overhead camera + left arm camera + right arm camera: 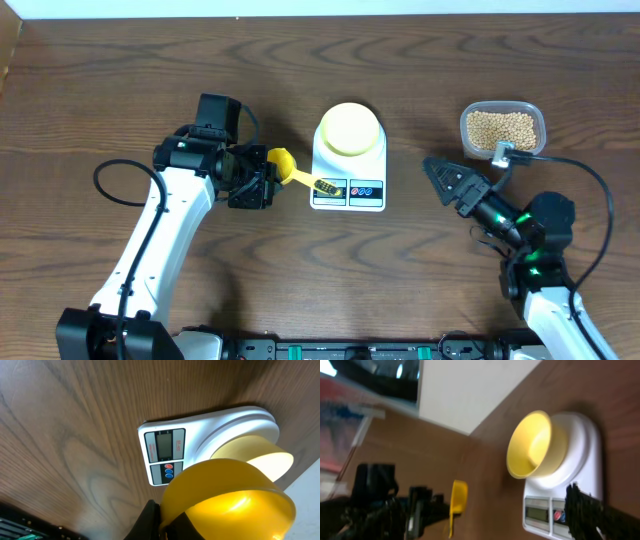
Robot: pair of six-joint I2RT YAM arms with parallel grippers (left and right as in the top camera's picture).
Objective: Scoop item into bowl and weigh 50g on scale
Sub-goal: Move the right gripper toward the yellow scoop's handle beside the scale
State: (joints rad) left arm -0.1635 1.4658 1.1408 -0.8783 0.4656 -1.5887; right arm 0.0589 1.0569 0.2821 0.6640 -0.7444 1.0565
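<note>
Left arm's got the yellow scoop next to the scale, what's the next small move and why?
Probably hold the scoop still in the left pincer beside the scale while the right pincer comes in to take its handle. No beans show in the scoop or the bowl, which already sits on the scale, so filling comes first. The open right pincer hangs near the tub of beans and holds nothing.
</note>
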